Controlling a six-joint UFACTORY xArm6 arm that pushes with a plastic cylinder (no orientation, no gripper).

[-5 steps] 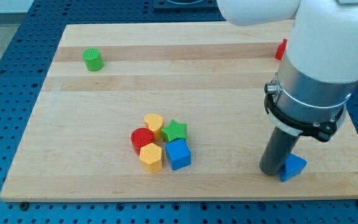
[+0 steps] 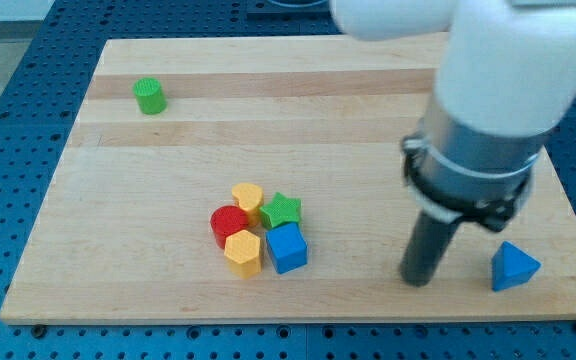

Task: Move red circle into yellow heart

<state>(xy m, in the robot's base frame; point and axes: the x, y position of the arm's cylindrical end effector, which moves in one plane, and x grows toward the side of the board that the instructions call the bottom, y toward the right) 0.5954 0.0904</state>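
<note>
Our tip [image 2: 417, 281] sits on the board [image 2: 368, 100] near btm right, no jaws, bare rod only. Red circle [image 2: 227, 222] touches yellow heart [image 2: 248, 198] in cluster w/ green star [image 2: 281, 209], blue cube [image 2: 287, 248], yellow hexagon [image 2: 242, 252], well left of tip. Blue triangle [image 2: 513, 266] just right of tip, apart.

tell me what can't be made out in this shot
- Board's upper right area, camera view: hidden behind the arm's blurred body.
- Red circle: partly hidden by the yellow hexagon in front.
- Yellow heart: its contact with the red circle is too small to tell.
- My tip shows, left of the blue triangle.
</note>
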